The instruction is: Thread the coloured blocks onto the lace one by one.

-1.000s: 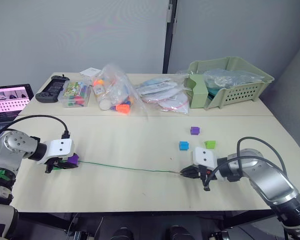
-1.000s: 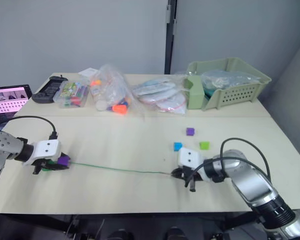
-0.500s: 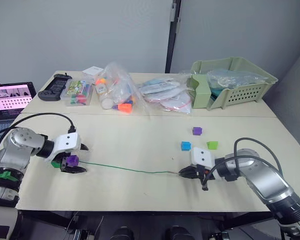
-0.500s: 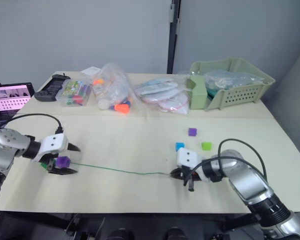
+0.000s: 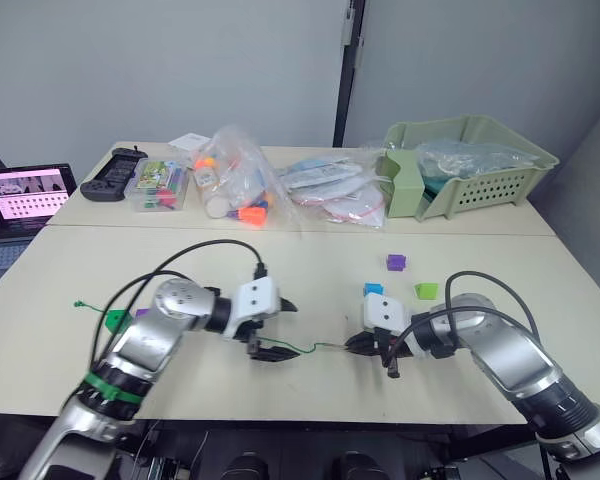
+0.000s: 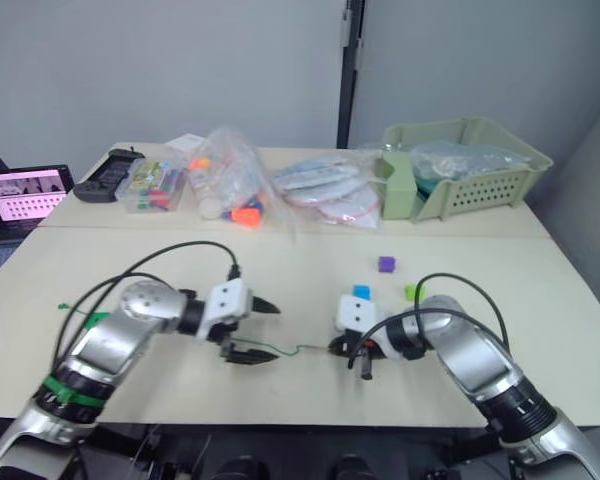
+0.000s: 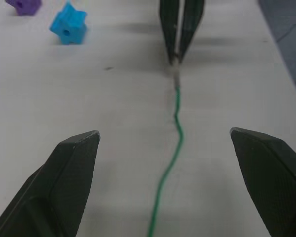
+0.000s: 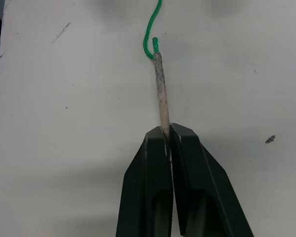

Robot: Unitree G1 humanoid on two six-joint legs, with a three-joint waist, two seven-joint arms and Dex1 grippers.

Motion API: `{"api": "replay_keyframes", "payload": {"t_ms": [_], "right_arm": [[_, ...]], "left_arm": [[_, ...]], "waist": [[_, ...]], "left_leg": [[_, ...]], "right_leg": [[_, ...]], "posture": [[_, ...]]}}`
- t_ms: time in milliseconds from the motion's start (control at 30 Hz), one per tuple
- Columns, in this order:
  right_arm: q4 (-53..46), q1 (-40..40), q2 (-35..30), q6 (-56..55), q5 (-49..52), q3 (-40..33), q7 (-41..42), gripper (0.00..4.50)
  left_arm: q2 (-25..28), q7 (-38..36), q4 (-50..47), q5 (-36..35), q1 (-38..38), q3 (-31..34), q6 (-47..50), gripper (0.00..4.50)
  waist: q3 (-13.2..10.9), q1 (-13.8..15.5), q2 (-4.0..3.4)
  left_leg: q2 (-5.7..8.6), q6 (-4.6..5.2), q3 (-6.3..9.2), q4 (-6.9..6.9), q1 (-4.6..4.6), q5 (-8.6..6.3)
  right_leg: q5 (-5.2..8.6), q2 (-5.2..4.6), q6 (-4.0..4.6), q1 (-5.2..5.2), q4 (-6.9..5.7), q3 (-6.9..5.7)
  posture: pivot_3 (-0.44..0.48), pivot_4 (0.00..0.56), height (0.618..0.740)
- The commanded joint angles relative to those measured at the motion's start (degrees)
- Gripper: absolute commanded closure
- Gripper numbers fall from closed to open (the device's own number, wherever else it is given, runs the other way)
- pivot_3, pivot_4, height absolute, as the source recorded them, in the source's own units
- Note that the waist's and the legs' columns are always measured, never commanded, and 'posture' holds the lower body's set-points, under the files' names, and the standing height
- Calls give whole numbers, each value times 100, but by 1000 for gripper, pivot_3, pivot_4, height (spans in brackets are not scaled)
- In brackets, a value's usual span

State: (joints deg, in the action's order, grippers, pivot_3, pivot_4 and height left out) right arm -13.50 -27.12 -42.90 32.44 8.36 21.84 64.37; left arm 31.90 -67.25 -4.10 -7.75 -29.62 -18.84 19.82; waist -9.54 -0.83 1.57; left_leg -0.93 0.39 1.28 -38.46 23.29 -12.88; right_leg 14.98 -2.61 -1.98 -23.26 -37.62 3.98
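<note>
The green lace (image 5: 318, 348) lies on the table and its stiff pale tip (image 8: 161, 89) is pinched in my shut right gripper (image 5: 358, 343). My left gripper (image 5: 288, 330) is open just left of it, a finger on either side of the lace (image 7: 175, 126), touching nothing. A purple block (image 5: 396, 262), a blue block (image 5: 372, 290) and a light green block (image 5: 425, 290) sit loose behind the right gripper. At the far left lie a dark green block (image 5: 115, 318) and a purple block (image 5: 140, 313), partly hidden by my left arm, near the lace's knotted end (image 5: 80, 304).
Along the back of the table stand a clear marker case (image 5: 158, 186), plastic bags (image 5: 230, 180) with orange pieces, flat packets (image 5: 330, 190) and a green basket (image 5: 470, 165). A laptop (image 5: 20, 195) sits at the far left.
My left gripper opened, left the purple block at the lace's far end and moved right along the lace, close to the right gripper. The right gripper kept its hold. The camera shifted.
</note>
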Motion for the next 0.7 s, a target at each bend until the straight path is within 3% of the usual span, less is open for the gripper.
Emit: {"api": "replay_keyframes", "payload": {"t_ms": [33,267,700], "right_arm": [[-207,-111,-10,63,-16,-54,-11,4500],[-267,-129,7,161,-22,-63,-29,4500],[-304,-70,-20,191,-20,-74,-43,4500]], "left_arm": [[-154,157,102,254,-65,-277,-242,32],[-383,236,243,283,-123,-400,-241,32],[-509,178,189,266,-249,-432,-95,4229]], "waist": [[0,0,0],[0,-1,0],[0,5,0]], "left_leg": [[0,0,0,-2,3,0],[0,0,3,-1,2,0],[1,0,5,-6,4,0]], "right_leg": [[0,0,0,-1,0,0],[0,0,0,-1,0,-1],[0,-1,0,0,0,-2]], "posture": [[0,150,740],[0,150,740],[0,150,740]]}}
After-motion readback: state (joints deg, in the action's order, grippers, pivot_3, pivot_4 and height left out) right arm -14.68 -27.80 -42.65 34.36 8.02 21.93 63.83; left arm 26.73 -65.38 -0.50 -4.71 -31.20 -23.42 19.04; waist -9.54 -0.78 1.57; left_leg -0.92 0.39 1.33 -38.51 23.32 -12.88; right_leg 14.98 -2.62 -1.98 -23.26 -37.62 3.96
